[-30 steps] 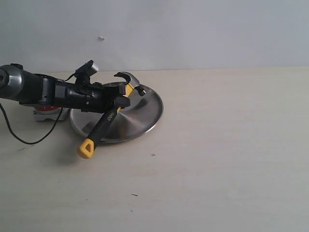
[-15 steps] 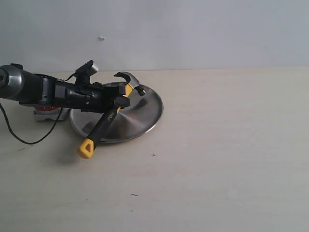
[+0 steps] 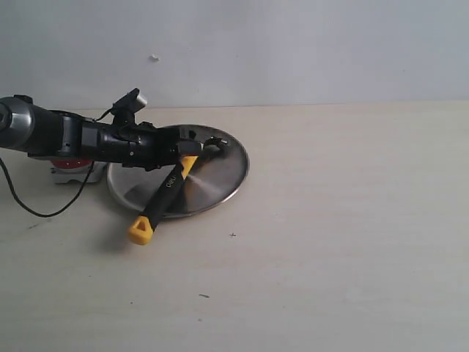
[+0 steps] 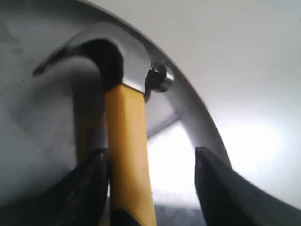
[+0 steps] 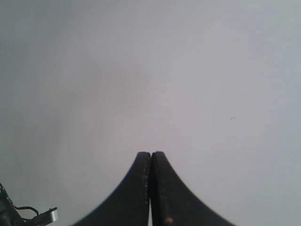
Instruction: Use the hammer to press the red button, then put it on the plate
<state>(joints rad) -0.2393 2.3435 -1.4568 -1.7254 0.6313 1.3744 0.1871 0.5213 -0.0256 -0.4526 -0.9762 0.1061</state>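
The left gripper (image 4: 149, 160) is standing open, one finger touching the yellow handle of the hammer (image 3: 170, 187), the other apart. The hammer is lying diagonally across the plate (image 3: 220, 176), head by the far rim, looped end pointing past the near-left rim over open table (image 3: 352, 220). The right gripper (image 5: 150, 160) is sitting closed.

left arm (image 3: 66, 138) stretched out low, roughly level, reaching in from left edge; left gripper (image 4: 150, 153) jaws spread apart; right gripper (image 5: 151, 155) closed tight, fingers (image 5: 134, 188) pressed flat against each other
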